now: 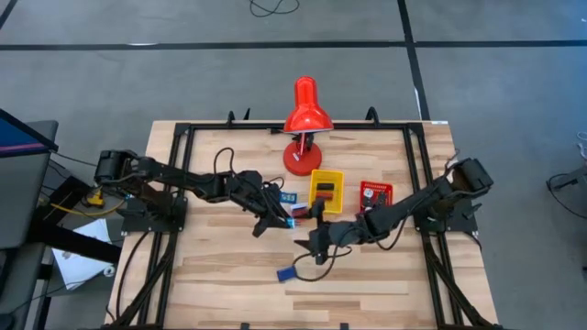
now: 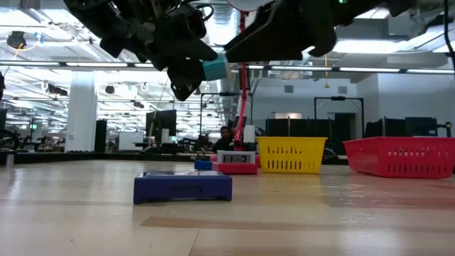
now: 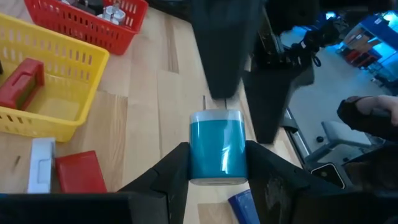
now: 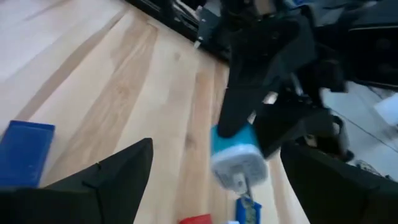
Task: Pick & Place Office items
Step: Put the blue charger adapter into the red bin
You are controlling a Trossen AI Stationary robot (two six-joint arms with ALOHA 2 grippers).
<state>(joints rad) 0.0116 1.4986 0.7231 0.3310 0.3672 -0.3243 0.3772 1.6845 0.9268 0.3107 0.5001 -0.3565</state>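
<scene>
Progress looks partial: left gripper (image 3: 214,177) fingers clench a teal item (image 3: 216,148) above mid-tabletop; right gripper (image 4: 211,180) fingers spread, empty. Trays hold some pieces; a blue block (image 1: 287,273) remains near the front edge.

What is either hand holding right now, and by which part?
The left hand clamps a small teal block by its two opposite sides, lifted off the table. The right hand is open and holds nothing.

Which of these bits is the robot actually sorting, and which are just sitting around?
Job:
teal block in the left claw
blue block
red block
white piece
open right claw

Lying about:
red lamp
yellow tray
red tray
</scene>
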